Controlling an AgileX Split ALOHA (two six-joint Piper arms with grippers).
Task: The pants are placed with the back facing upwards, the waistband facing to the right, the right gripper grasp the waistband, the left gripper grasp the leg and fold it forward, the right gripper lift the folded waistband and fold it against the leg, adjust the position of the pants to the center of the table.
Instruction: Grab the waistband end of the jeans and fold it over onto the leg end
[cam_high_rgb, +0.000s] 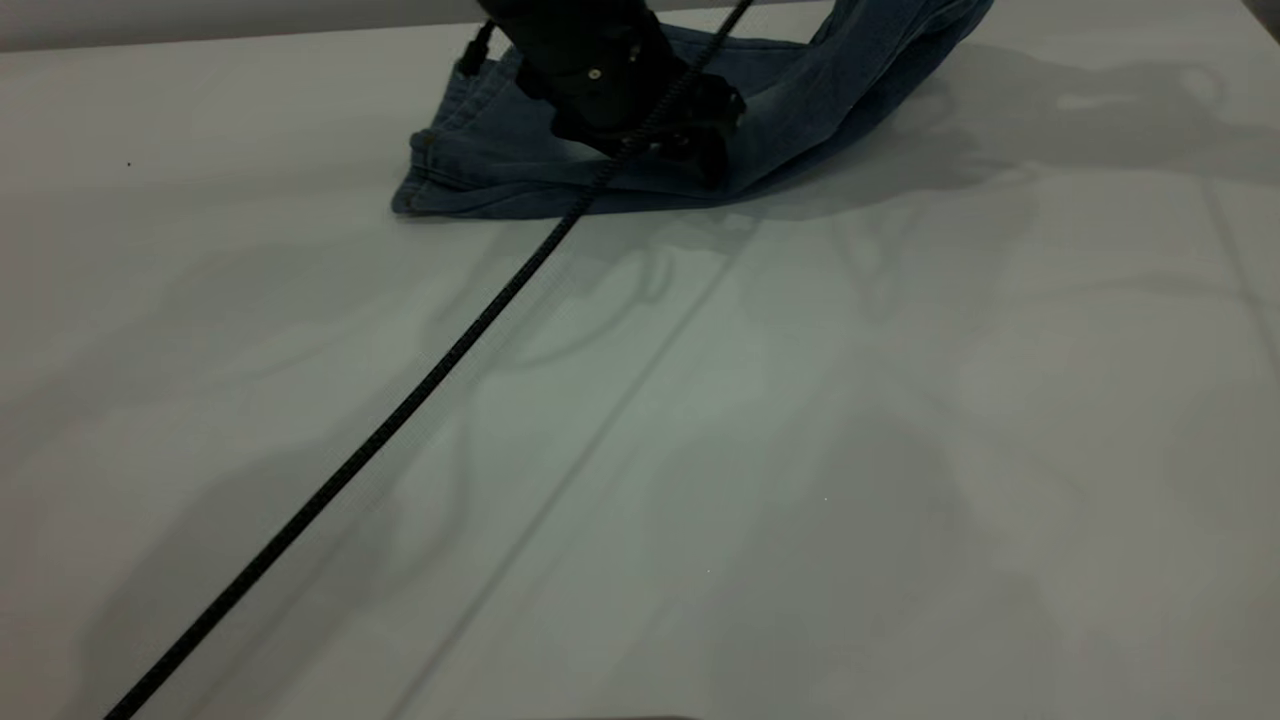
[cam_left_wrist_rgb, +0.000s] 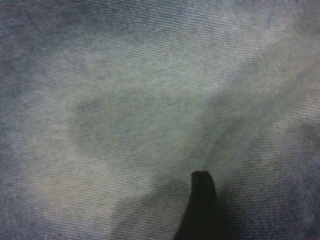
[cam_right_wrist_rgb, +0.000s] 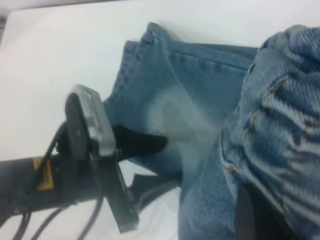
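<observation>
Running slantwise over the table (cam_high_rgb: 900, 450), a black cable (cam_high_rgb: 400, 410) leads up to the left gripper (cam_high_rgb: 690, 150), hovering just over the pants (cam_high_rgb: 480, 170) at the far edge; whether its jaws are parted I cannot tell. Its wrist view shows only faded denim beneath one fingertip (cam_left_wrist_rgb: 200, 200). From the right wrist, bunched waistband (cam_right_wrist_rgb: 280, 110) sits lifted, seemingly clamped in the right gripper (cam_right_wrist_rgb: 250, 210).

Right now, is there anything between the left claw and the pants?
Nothing. In the exterior view the left claw hovers just over the pants. In the left wrist view its fingertip is over bare denim.
</observation>
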